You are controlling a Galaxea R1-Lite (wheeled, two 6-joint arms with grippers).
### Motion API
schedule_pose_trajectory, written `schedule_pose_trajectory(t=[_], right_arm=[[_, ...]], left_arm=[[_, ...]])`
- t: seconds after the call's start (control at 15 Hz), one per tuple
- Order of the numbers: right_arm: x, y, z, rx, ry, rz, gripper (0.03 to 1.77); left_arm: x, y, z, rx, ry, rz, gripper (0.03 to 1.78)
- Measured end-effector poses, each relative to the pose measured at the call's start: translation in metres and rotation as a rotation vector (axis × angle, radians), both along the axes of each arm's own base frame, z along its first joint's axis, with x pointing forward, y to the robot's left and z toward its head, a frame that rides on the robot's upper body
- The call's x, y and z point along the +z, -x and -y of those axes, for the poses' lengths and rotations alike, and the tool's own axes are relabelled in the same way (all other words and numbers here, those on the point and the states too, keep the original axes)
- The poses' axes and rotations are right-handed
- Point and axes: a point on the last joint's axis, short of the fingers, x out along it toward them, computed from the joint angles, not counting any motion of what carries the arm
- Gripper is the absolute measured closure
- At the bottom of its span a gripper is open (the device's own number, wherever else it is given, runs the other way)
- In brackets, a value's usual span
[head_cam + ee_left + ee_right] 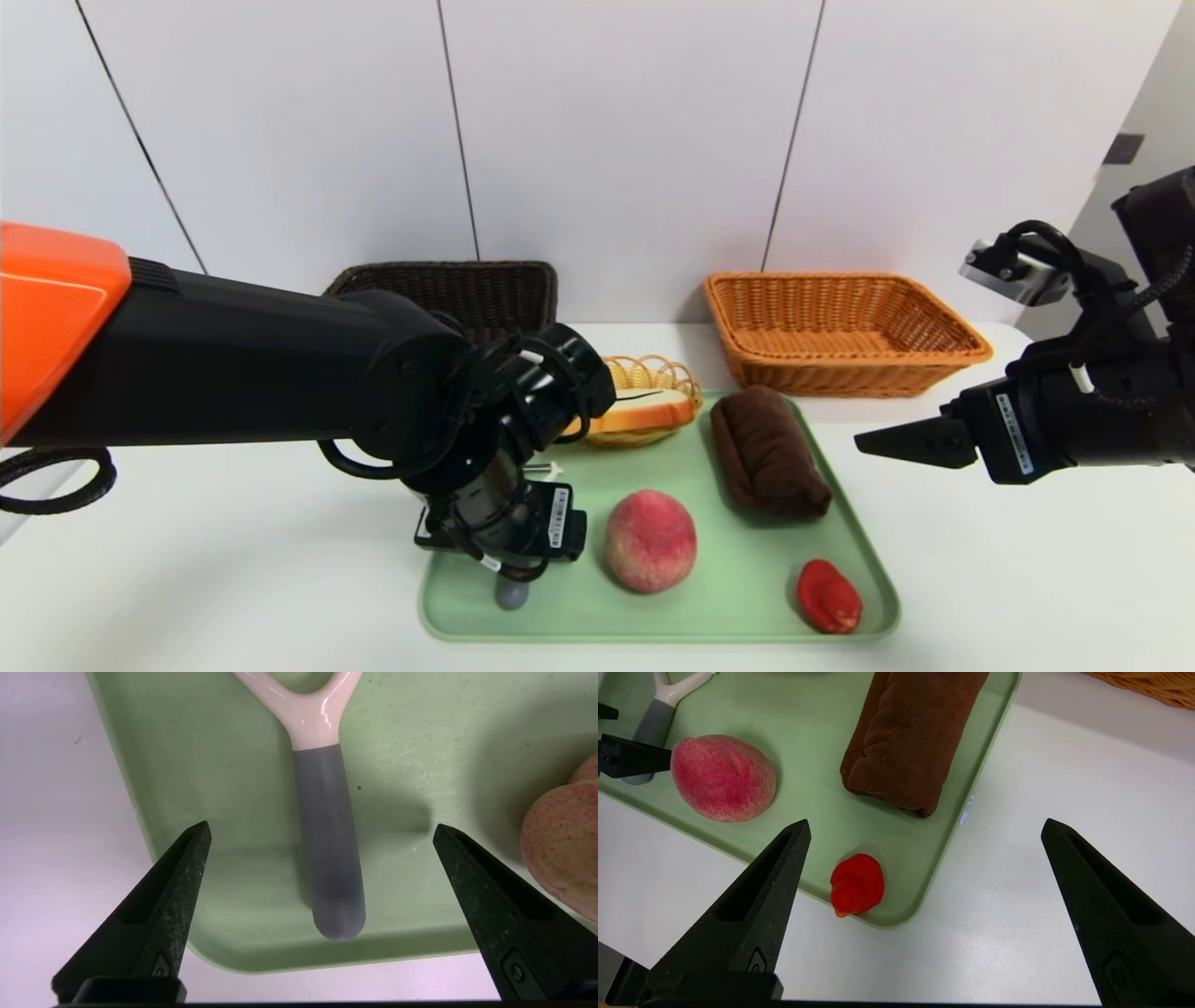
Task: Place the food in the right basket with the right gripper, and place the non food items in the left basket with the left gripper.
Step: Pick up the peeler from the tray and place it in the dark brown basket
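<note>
On the green tray (747, 583) lie a peeler (329, 858) with a grey handle and white head, a peach (651, 541), a rolled brown towel (767, 451) and a small red pepper (828, 597). My left gripper (321, 827) hangs open just above the tray's near left corner, one finger on each side of the peeler handle, touching nothing. My right gripper (896, 441) is open and empty high over the right edge of the tray, near the pepper (857, 884). A bread slice (644, 411) rests in a small wicker dish on the back of the tray.
The dark brown left basket (467, 289) stands at the back, partly behind my left arm. The orange right basket (840, 373) sits at the back right against the wall. White table surrounds the tray.
</note>
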Motion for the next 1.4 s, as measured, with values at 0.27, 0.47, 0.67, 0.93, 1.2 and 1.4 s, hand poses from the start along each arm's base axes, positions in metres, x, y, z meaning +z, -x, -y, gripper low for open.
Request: schedule_pose_trajectory(t=[0.27,0.47,0.67,0.93,1.2,1.4], right_arm=[[0.0001,0.0015,0.0006,0.0,0.0,0.001,0.09],[0.0004,0.002,0.0008,0.0,-0.002,0.003,0.09],[0.0003,0.002,0.0008,0.0,-0.002,0.003,0.09],[0.0004,0.0018,0.0007,0.0,-0.002,0.005,0.09],[0.0006,0.0021,0.0009,0.0,-0.003,0.004,0.09],[0.0008,0.0025,0.001,0.001,-0.004,0.005,0.09]], left_arm=[[-0.0049,-0.0028,0.0023,0.009,-0.005,-0.006,0.12],[-0.0069,-0.0039,0.0033,0.01,-0.009,-0.007,0.12],[-0.0085,-0.0046,0.004,0.01,-0.012,-0.01,0.12],[-0.009,-0.0054,0.0037,0.012,-0.011,-0.013,0.71],[-0.0085,-0.0053,0.0031,0.013,-0.013,-0.011,1.23],[-0.0081,-0.0048,0.0024,0.022,-0.031,0.0,1.54]])
